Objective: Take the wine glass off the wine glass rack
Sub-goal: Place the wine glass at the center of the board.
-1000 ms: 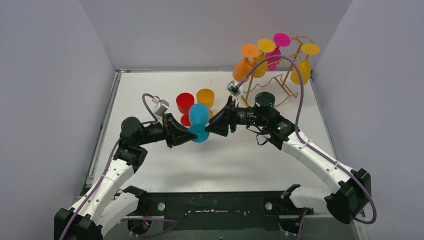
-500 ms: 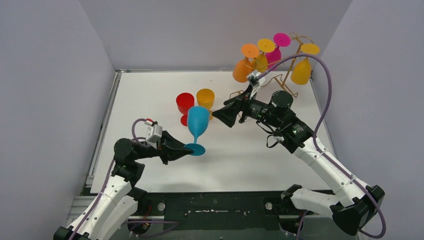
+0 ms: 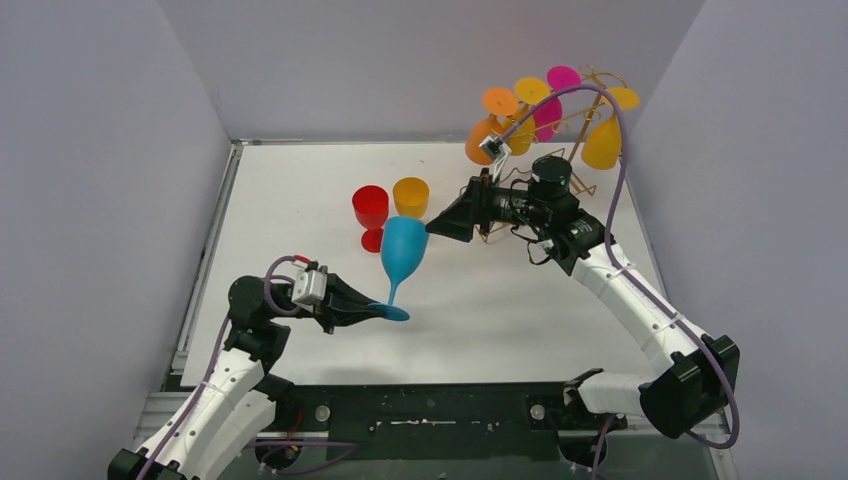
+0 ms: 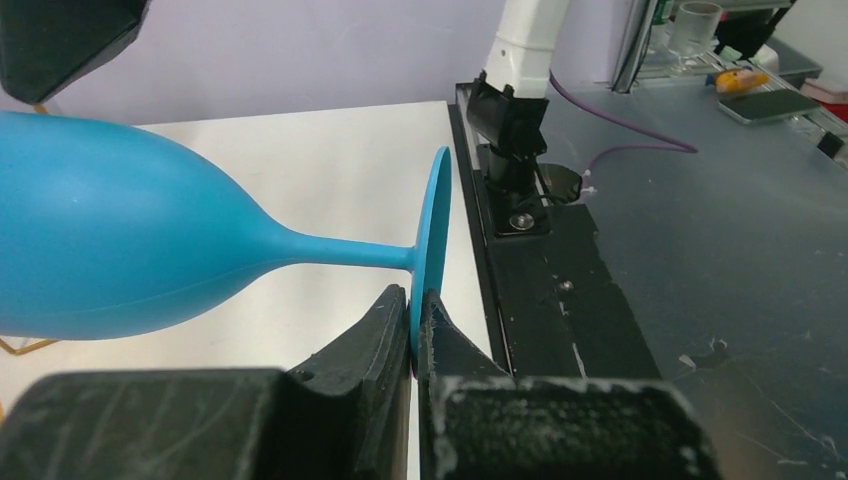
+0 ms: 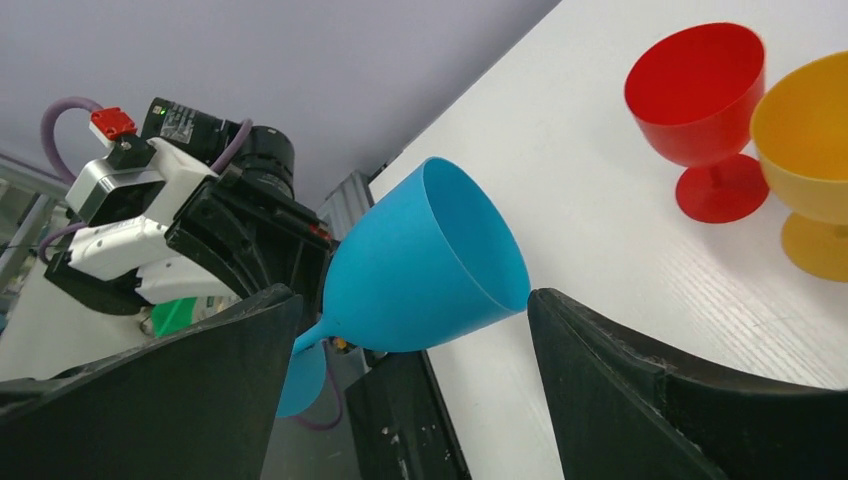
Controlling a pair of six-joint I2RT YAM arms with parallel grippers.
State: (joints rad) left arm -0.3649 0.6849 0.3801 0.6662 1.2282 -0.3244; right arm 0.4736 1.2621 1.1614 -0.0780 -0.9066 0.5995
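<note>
The left gripper is shut tight on the thin edge of the round foot of the blue wine glass. The glass is off the rack. It leans over the front of the white table, with its cup up and pointing toward the right arm. The foot does not touch the table.

The right gripper is wide apart and holds nothing. Its two black fingers sit on each side of the open mouth of the blue cup, close to it but not touching.

There are two arms and seven glasses. One is the blue one. Two stand on the table just behind it, a red glass and a yellow-orange glass, side by side. Four more hang upside down on the gold wine glass rack in the back right corner. These are an orange glass, a yellow glass, a pink glass and another yellow glass.

The right arm hides the low part of the rack. The wires are thin and hard to see. In the left wrist view the mouth of the blue cup is cut off at the left edge. In the right wrist view the yellow-orange glass is cut off at the right edge.
</note>
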